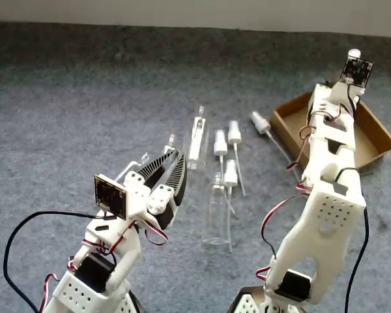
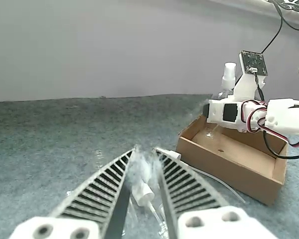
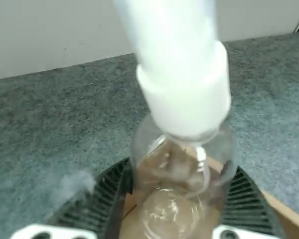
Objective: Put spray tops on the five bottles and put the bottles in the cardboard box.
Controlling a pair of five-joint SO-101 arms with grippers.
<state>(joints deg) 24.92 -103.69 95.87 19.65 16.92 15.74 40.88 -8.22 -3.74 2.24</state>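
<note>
Hands split the work: the right hand (image 3: 177, 201) is closed around a clear plastic bottle (image 3: 182, 164) wearing a white spray top (image 3: 184, 94), held upright over the shallow brown cardboard box (image 1: 373, 134) (presumably for lowering in). The left hand (image 2: 145, 150), fingers a narrow gap apart and empty, hovers well away from the box above loose white spray tops (image 1: 220, 142) and uncapped clear bottles (image 1: 216, 208) lying on the grey counter (image 1: 65, 98), likely lining up another pick.

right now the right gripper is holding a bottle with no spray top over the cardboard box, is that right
Not quite. The bottle in the right gripper already has a white spray top on it, as the right wrist view shows. The rest holds: it is held over the cardboard box.
</note>
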